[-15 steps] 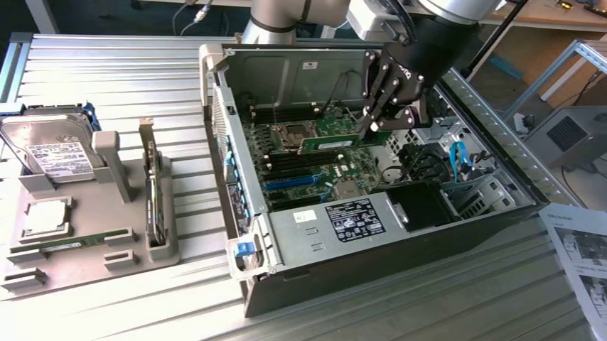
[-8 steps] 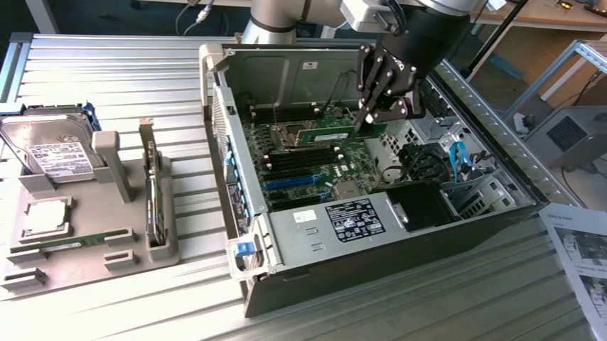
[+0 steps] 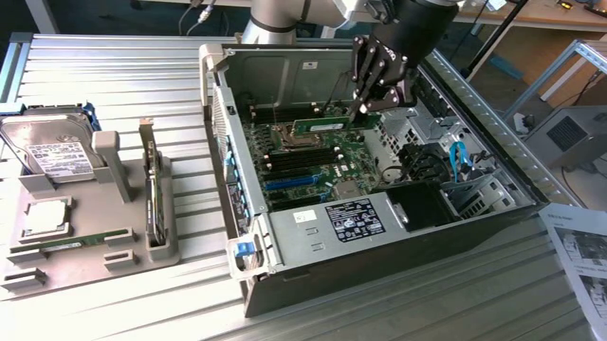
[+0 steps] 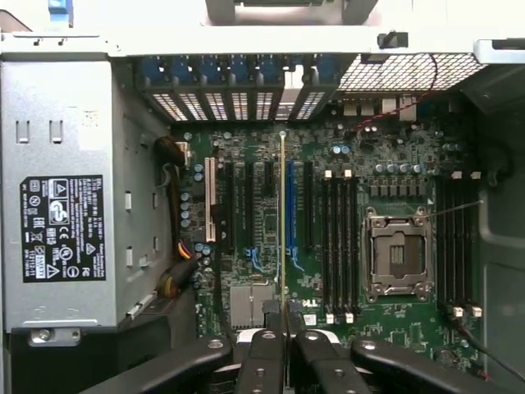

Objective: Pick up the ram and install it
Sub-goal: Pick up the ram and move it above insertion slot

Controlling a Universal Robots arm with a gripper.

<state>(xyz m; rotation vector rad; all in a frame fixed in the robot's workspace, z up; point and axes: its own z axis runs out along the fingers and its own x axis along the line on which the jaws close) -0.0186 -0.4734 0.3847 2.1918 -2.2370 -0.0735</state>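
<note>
Green ram [image 3: 318, 126] clenched in claw [image 3: 368, 112] above motherboard [image 3: 323, 167]; gripped end hidden.

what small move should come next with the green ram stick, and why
Probably a sideways shift toward the long black memory slots by the square metal processor socket: the end effector holds the thin green ram stick parallel to them but offset.

Robotics lab or workshop, a robot arm [image 3: 275, 21] hung over an opened computer case [image 3: 379, 284] on a ribbed metal bench [image 3: 114, 78], a grey tray [image 3: 95, 213] of spare parts sat at the exterior view's left, wooden desks [image 3: 555, 14] stood along its upper right.
</note>
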